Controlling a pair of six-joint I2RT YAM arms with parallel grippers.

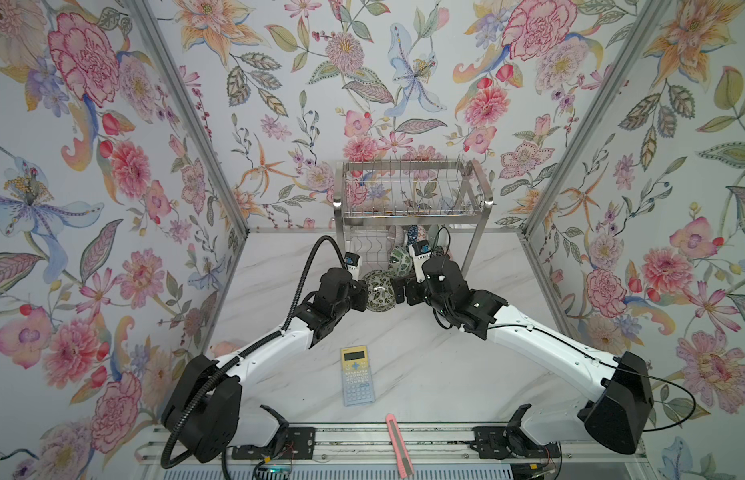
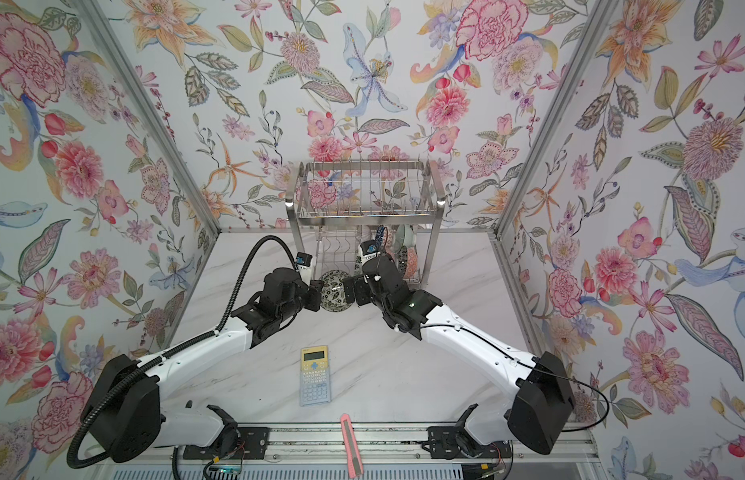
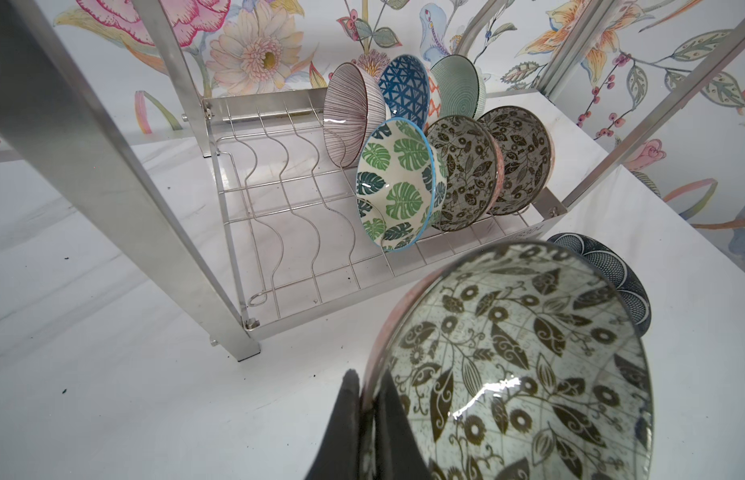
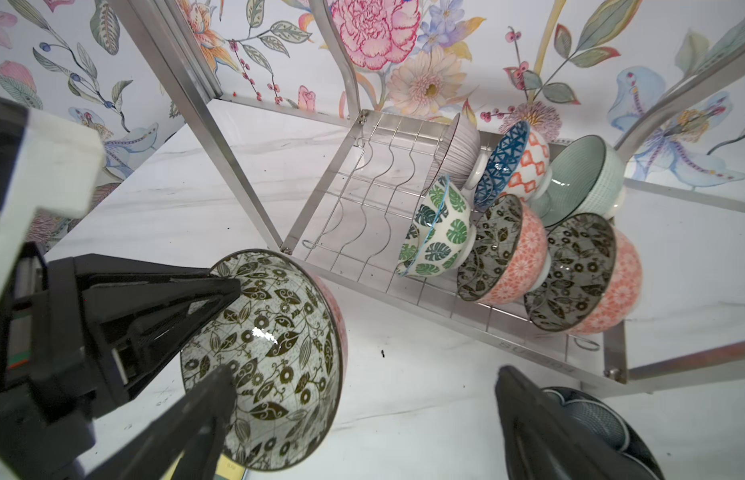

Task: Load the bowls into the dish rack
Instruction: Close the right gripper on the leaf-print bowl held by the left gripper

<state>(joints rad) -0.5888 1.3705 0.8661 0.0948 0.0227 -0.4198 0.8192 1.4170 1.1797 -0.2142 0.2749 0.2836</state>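
At the back of the marble table (image 1: 429,365), the dish rack (image 1: 408,208) stands against the flowered wall; it is a two-tier steel wire frame, with upright pegs above and wavy wires below. On my left wrist feed, the lower tier (image 3: 279,216) carries six bowls set on edge and grouped at one end. The rear row holds a striped bowl (image 3: 350,116), a blue triangle bowl (image 3: 404,91) and a celadon bowl (image 3: 458,87); the front row holds a green leaf bowl (image 3: 400,183), a pink-sided floral bowl (image 3: 462,174) and its twin (image 3: 516,158).

Just in front of the rack and outside it, a black-white floral bowl (image 1: 379,291) is tilted between the two arms. The left gripper (image 3: 368,382) is pinched on its rim, one finger inside the bowl and one outside (the wrist feed shows this plainly). The right gripper (image 4: 364,374) has its jaws spread wide; one finger crosses the floral bowl's mouth in the right wrist view, and I cannot tell whether it touches; the other finger sits near a dark blue bowl (image 4: 595,415), which lies on the table by the rack's front corner.

Nearer my side, well apart from the bowls, a yellow-and-blue calculator (image 1: 357,376) lies flat on the table; a pink utility knife (image 1: 399,444) lies across the front rail.
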